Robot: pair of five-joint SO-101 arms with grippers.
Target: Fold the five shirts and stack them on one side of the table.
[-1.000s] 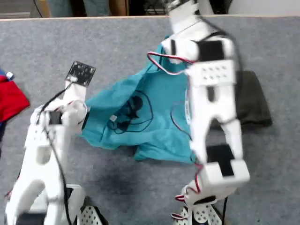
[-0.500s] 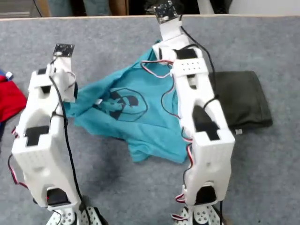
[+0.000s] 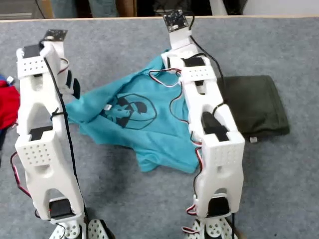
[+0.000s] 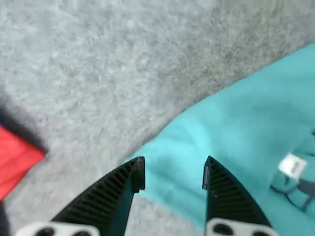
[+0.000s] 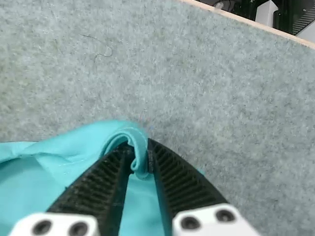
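High view: teal shirt (image 3: 134, 119) crumpled mid-table, folded dark shirt (image 3: 256, 107) at its 3 o'clock. Left wrist view: my left claw (image 4: 172, 172) gapes over the teal edge; I'd close there next to spread it. Right wrist view: right claw (image 5: 139, 150) pinches its hem.

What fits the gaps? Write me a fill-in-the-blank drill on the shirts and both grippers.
1. The right gripper is ___ on a fold of the teal shirt.
2. The left gripper hangs ___ over that shirt's edge.
3. The dark shirt beside the right arm lies ___, not spread out.
4. A third shirt, past the left arm, is ___ in colour.

Missing words: shut; open; folded; red.
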